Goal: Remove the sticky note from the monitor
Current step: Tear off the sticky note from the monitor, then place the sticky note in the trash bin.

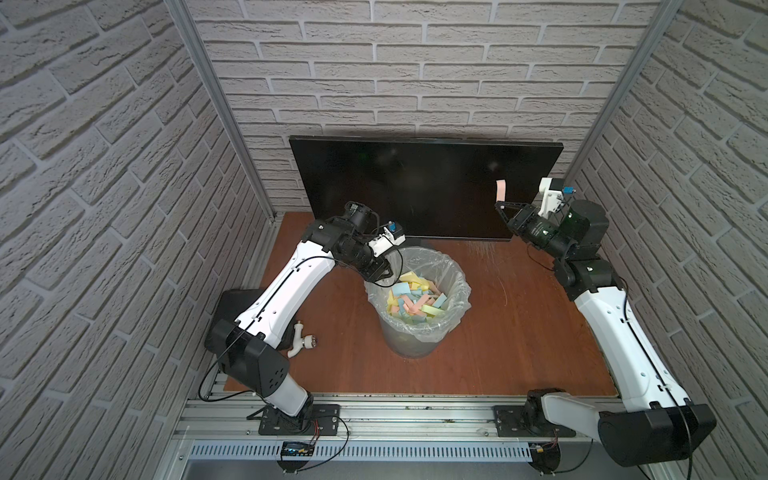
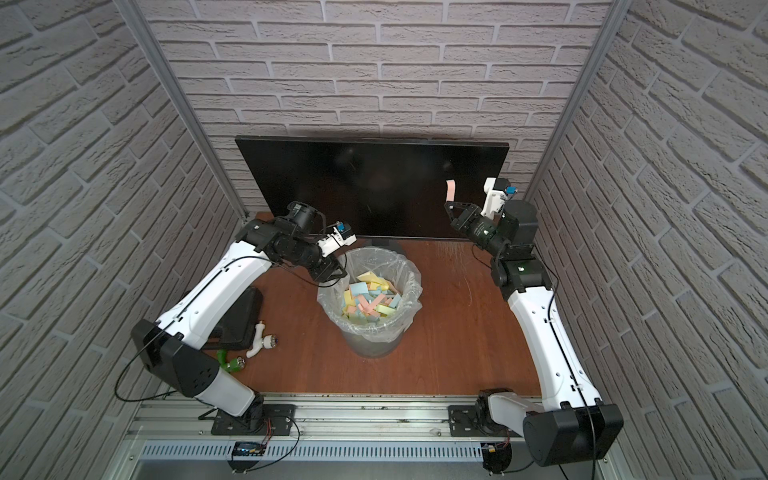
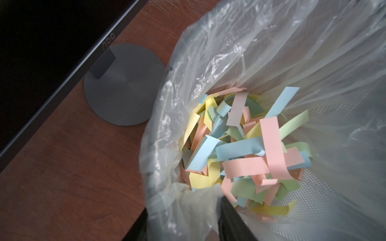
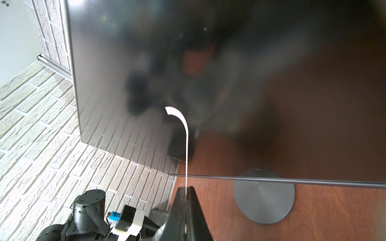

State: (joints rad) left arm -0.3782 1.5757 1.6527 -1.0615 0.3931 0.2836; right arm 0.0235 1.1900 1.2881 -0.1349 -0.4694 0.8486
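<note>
Right claw, closed on the lower end of a pink sticky note, holds it upright before the dark monitor. Left claw sits at the rim of a lined bin of coloured notes on the brown surface.

Back of the brown wooden table: the black widescreen monitor. Before it, mid-table, the plastic-lined mesh bin, with the left gripper straddling its far-left rim. Before the screen's right side, the right gripper, pink paper sticky note in it. Left edge: flat black slab.
</note>
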